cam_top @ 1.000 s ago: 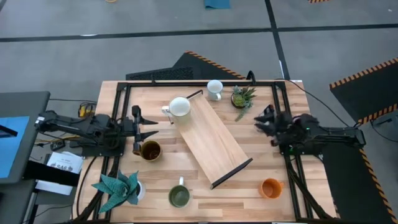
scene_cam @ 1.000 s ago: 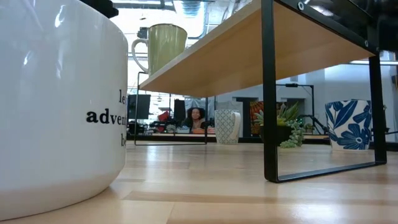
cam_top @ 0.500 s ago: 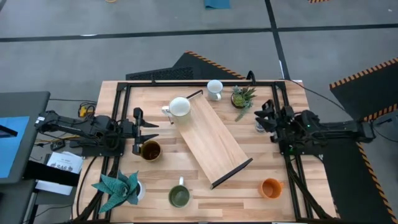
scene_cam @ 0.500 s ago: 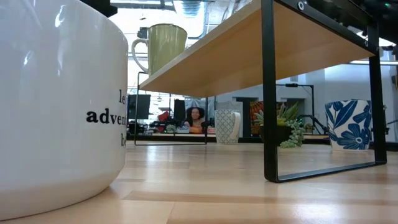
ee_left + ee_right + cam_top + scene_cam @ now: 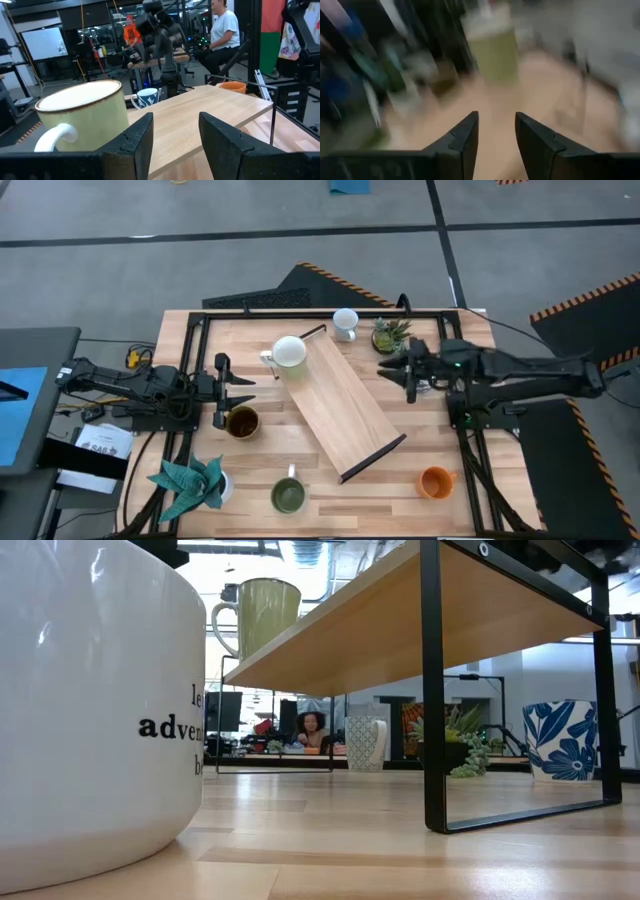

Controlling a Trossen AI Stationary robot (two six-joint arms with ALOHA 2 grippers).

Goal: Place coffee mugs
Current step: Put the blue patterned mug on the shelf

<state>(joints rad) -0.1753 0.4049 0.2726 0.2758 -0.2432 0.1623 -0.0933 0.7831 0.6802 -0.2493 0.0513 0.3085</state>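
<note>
A slanted wooden shelf (image 5: 345, 405) stands mid-table, with the cream mug (image 5: 289, 352) on its far-left end. A white mug (image 5: 345, 323) sits by the far edge. The dark brown mug (image 5: 242, 421), green mug (image 5: 288, 496) and orange mug (image 5: 435, 481) rest on the tabletop. A blue-flowered white mug (image 5: 562, 740) stands right of the shelf. My left gripper (image 5: 240, 387) is open, just beyond the brown mug, facing the cream mug (image 5: 80, 120). My right gripper (image 5: 403, 370) is open and empty, at the shelf's right edge near the succulent pot (image 5: 390, 335).
A teal folded-paper plant (image 5: 190, 483) sits at the near-left corner. A large white mug with black lettering (image 5: 100, 700) stands close to the low camera. The shelf's black metal leg (image 5: 432, 690) rises mid-table. A person (image 5: 222, 30) sits in the room beyond.
My right gripper has moved from the table's right edge toward the left, reaching out to the shelf's right side by the succulent. Nothing on the table has moved.
</note>
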